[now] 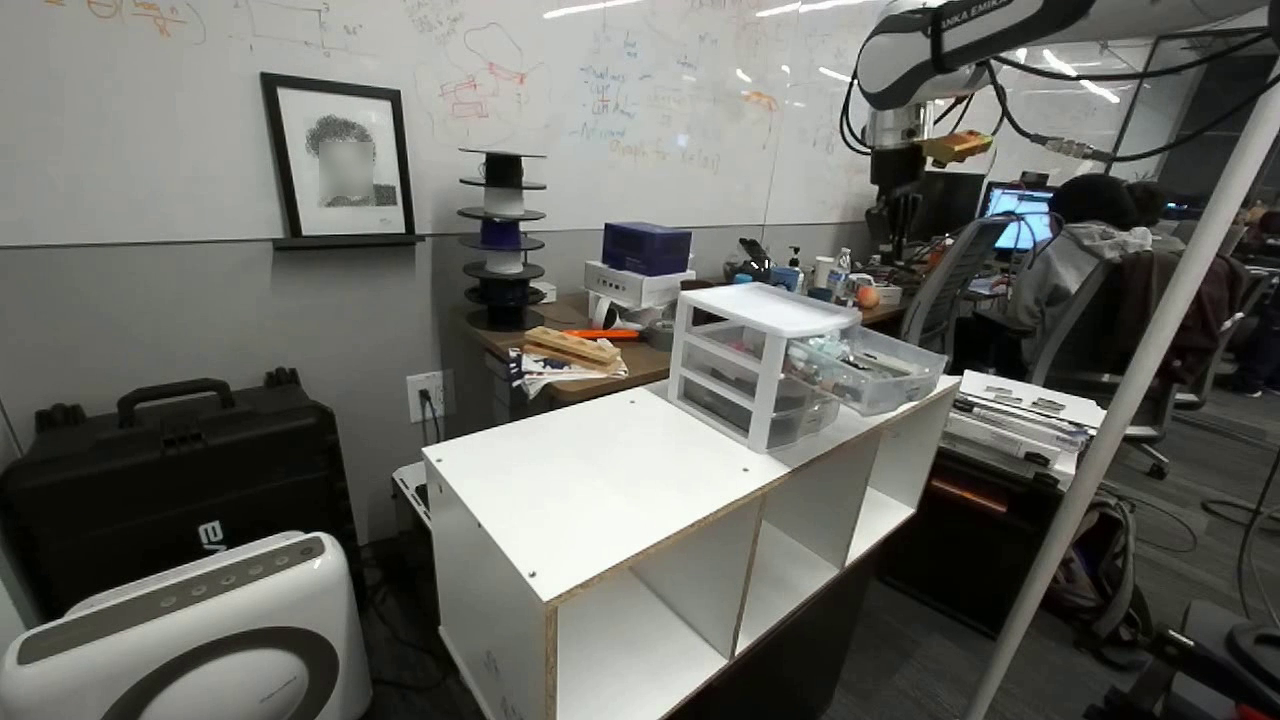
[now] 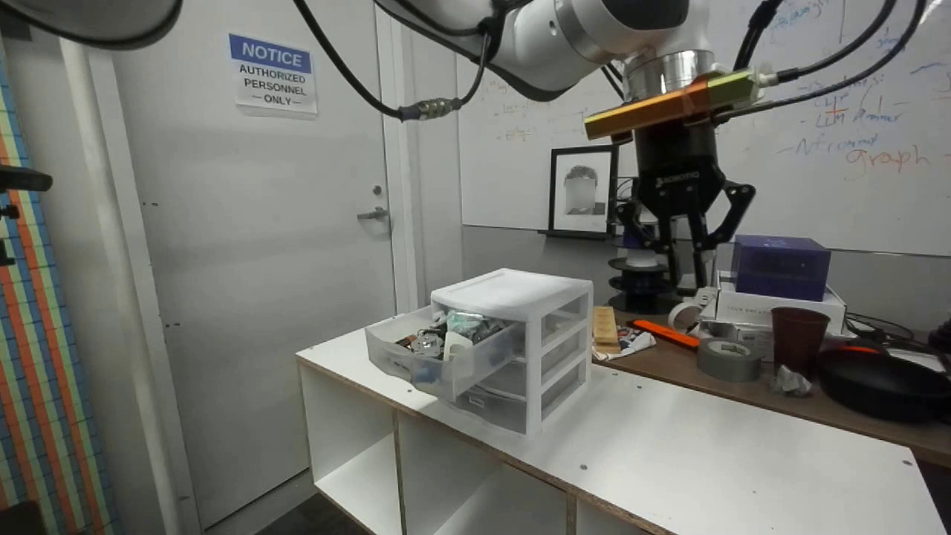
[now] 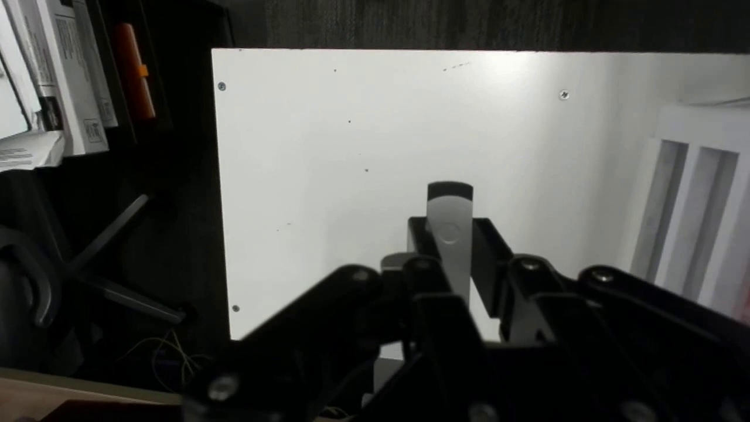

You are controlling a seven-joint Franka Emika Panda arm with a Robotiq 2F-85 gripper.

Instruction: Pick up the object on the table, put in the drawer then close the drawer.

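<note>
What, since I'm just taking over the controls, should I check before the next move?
1. Grasp: ok; a grey object sits between the fingers in the wrist view.
2. Grip firmness: cannot tell from these pictures.
3. Opening: ok; the top drawer is pulled out.
4. Alignment: not ok; the wrist view shows the white cabinet behind the fingers, with the drawer unit off to the side.
5. Room inside: cannot tell; a jumble of items lies in the drawer.

White shelf (image 1: 590, 490): brown edges (image 1: 551, 650), open cubbies (image 1: 640, 640) below, screw heads (image 3: 564, 94) and small dark specks (image 3: 367, 170) on top. Drawer unit (image 2: 513, 293) stands upright on it, toward one end.
</note>
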